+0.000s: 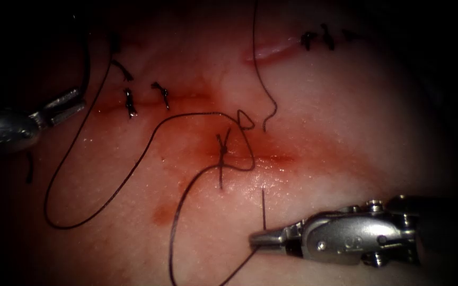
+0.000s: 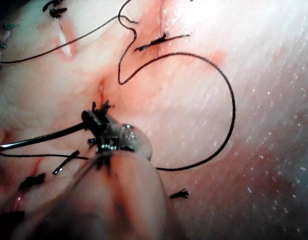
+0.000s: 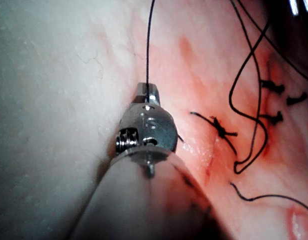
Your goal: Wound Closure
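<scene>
On the tissue (image 1: 345, 122) a knotted stitch (image 1: 222, 152) sits on the red-stained cut, with long thread (image 1: 149, 143) looping out to its left. My right tool (image 1: 258, 239) lies below the cut, jaws shut on a thread (image 1: 263, 212) that rises straight from them. The right wrist view shows these jaws (image 3: 146, 92) gripping that thread (image 3: 147, 45), beside the knot (image 3: 221, 130). My left tool (image 1: 72, 106) is at the far left, jaws closed on a dark curved needle (image 1: 87, 58) near its end. The needle is out of the tissue. It also shows in the left tool's jaws (image 2: 93, 120) as a dark rod (image 2: 38, 139).
Older stitches with cut tails lie left of the knot (image 1: 129, 101) (image 1: 161, 94) and at the upper right (image 1: 316, 39). A pale open slit (image 1: 271, 50) lies between them. Red fluid (image 1: 276, 159) stains the cut. A thread from the top of the view enters the tissue near the knot.
</scene>
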You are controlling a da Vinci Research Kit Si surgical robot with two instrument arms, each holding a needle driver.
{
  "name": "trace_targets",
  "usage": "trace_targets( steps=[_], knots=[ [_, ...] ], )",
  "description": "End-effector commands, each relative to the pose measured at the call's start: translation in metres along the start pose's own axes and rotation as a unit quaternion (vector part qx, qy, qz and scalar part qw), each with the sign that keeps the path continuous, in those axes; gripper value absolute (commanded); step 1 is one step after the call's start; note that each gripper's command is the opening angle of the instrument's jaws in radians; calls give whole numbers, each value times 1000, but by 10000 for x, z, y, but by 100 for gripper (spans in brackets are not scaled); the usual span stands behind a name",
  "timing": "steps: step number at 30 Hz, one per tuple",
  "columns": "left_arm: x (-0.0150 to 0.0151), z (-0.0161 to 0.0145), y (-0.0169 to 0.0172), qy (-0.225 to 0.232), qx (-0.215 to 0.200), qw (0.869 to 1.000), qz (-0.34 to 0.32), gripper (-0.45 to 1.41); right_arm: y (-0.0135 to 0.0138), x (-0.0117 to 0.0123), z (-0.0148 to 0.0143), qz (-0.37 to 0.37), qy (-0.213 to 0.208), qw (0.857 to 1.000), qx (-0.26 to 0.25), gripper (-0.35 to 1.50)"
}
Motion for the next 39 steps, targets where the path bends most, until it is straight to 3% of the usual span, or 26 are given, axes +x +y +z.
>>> trace_targets(
  steps=[1, 4, 10, 17, 36, 37, 39],
  knots=[
    [0, 8, 1, 1, 1, 1000, 0, -23, -10, 17, 9, -2, 9, 1000, 10, -35],
    [1, 8, 1, 1, 1, 1000, 0, -23, -37, 51, 5, -12, 12, 999, 38, -35],
    [1, 8, 1, 1, 1, 1000, 0, -23, -58, 83, 3, -19, 21, 998, 56, -35],
    [1, 8, 1, 0, 1, 1000, 0, -23, -69, 94, 4, -19, 25, 996, 81, -35],
    [1, 8, 1, 0, 1, 1000, 0, -23, -115, 124, 17, 7, 100, 982, 162, -35],
    [1, 8, 1, 0, 1, 1000, 0, -23, -114, 125, 16, 11, 100, 983, 155, -30],
    [1, 8, 1, 0, 1, 1000, 0, -23, -96, 123, 6, 19, 68, 993, 96, 106]
  ],
)
